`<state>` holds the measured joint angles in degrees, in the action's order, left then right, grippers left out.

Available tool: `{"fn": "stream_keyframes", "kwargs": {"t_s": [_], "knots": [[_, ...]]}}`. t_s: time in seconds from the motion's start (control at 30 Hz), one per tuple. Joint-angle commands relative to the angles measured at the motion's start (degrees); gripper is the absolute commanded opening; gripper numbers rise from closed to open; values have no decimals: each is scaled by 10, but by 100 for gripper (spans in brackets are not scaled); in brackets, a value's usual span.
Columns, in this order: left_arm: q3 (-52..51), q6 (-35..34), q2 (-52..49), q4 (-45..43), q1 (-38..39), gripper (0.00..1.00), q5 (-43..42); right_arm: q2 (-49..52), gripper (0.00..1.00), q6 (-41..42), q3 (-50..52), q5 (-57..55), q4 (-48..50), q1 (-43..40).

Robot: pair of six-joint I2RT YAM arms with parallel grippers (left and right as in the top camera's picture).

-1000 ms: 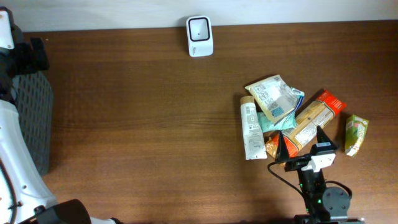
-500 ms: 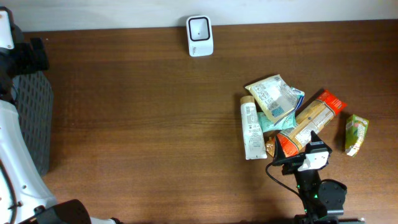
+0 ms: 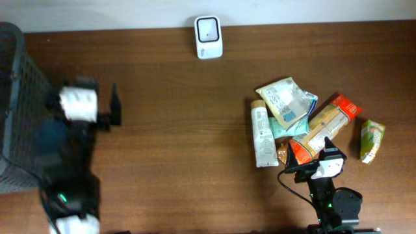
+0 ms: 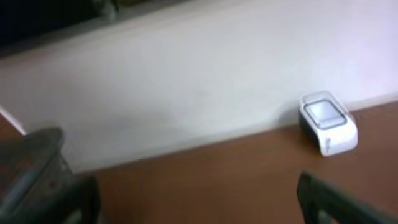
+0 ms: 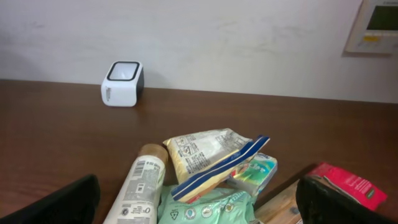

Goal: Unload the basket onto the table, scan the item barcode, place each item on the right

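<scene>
Presently, left fingers [image 4: 339, 200] are spread, empty, turned toward the scanner [image 4: 328, 122]; right fingers [image 5: 62, 202] are spread, empty, held low beside the pile [image 5: 214, 158].

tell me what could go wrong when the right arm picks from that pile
The packs in the pile overlap under the open right gripper, so it may pinch two at once or drag the pasta pack off the heap. The tube lies at the pile's edge and might roll if nudged. The scanner sits far from the pile, so a loosely held pack could slip on the way.
</scene>
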<state>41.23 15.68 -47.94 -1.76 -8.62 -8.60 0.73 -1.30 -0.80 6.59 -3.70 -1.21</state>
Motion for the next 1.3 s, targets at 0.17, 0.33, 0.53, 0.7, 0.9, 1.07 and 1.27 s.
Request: {"fn": "stream_keyframes", "kwargs": {"t_s": [0.17, 0.33, 0.53, 0.7, 0.9, 1.07, 1.27], "knots": [[-400, 47, 377, -81, 63, 99, 12, -5, 99, 2, 5, 5, -2, -4], [-407, 45, 476, 59, 66, 99, 20, -5, 99, 2, 5, 5, -2, -4], [-407, 46, 475, 58, 66, 99, 20, -5, 99, 2, 5, 5, -2, -4], [-407, 46, 475, 58, 66, 99, 20, -5, 99, 2, 5, 5, -2, -4], [-407, 46, 475, 58, 66, 99, 20, -5, 99, 2, 5, 5, -2, -4], [-407, 46, 475, 58, 66, 99, 20, -5, 99, 2, 5, 5, -2, -4], [-407, 46, 475, 58, 66, 99, 20, -5, 99, 2, 5, 5, -2, -4]]}}
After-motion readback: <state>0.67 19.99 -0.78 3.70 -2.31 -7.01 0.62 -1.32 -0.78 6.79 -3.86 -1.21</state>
